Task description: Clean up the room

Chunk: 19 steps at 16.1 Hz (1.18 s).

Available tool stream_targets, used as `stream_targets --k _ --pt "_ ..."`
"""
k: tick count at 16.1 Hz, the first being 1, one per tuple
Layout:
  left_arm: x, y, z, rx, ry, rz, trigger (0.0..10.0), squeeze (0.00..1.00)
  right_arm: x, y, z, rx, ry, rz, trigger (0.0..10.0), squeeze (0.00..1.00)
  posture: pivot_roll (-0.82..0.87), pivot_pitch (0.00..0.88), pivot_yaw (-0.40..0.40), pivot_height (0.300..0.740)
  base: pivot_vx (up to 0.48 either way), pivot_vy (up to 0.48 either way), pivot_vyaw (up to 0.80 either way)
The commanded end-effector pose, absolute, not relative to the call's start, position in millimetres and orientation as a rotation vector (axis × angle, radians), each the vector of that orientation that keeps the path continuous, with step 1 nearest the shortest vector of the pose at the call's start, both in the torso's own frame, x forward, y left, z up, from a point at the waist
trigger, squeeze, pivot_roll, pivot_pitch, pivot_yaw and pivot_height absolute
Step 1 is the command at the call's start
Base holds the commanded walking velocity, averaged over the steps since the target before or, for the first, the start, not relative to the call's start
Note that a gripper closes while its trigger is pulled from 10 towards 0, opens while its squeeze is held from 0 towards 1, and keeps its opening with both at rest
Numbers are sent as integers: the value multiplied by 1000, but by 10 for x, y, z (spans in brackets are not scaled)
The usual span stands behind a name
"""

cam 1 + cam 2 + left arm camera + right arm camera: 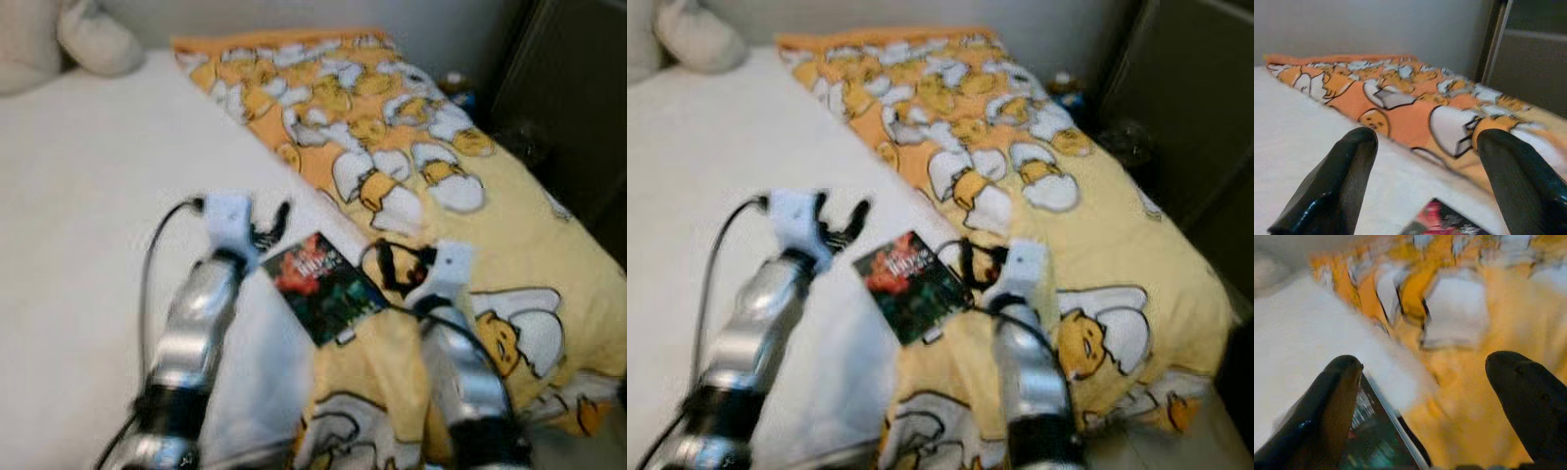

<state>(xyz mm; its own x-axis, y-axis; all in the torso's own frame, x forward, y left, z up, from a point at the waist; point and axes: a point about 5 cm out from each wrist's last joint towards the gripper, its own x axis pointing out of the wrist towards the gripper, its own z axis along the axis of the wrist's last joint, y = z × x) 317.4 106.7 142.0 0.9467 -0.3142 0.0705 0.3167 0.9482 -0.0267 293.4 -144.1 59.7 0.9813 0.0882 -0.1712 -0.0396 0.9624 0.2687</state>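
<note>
Both grippers are spread wide, nothing held: left gripper (266, 227) and right gripper (397, 266) are poised either side of a dark book (323, 286). Book is laid flat on the white bed (88, 196), at the yellow blanket (509, 215) edge.

Both grippers (269, 223) (392, 266) apparently spread wide.

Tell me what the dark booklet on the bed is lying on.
The dark booklet lies across the edge of the yellow cartoon blanket, its upper left corner over the white sheet. It sits between the open left gripper and right gripper. What's beneath it is hidden.
</note>
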Motion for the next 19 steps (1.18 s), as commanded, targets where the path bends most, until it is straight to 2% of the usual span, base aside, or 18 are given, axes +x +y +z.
stream_targets --k 1,5,7,9,15,19 --pt "3158 1182 1326 -24 -22 -287 10000 0 2945 -1401 576 302 205 86 10000 0 70 0 4 740 0 0 0" --pt "3158 1246 1254 -10 34 -269 10000 0 3013 -1460 592 284 206 98 10000 0 94 0 -1 740 0 0 0" --pt "3169 1285 1242 -13 57 -265 10000 0 3003 -1499 438 379 288 85 10000 0 106 0 5 740 0 0 0" --pt "3159 1283 1264 -4 51 -277 10000 0 3033 -1542 412 397 301 56 10000 0 114 0 9 740 0 0 0" --pt "3135 1257 1272 25 43 -294 10000 0 3177 -1525 499 319 268 59 10000 0 123 0 4 740 0 0 0" --pt "3091 1252 1300 34 31 -294 10000 0 3196 -1495 420 442 306 20 10000 0 148 0 3 740 0 0 0"
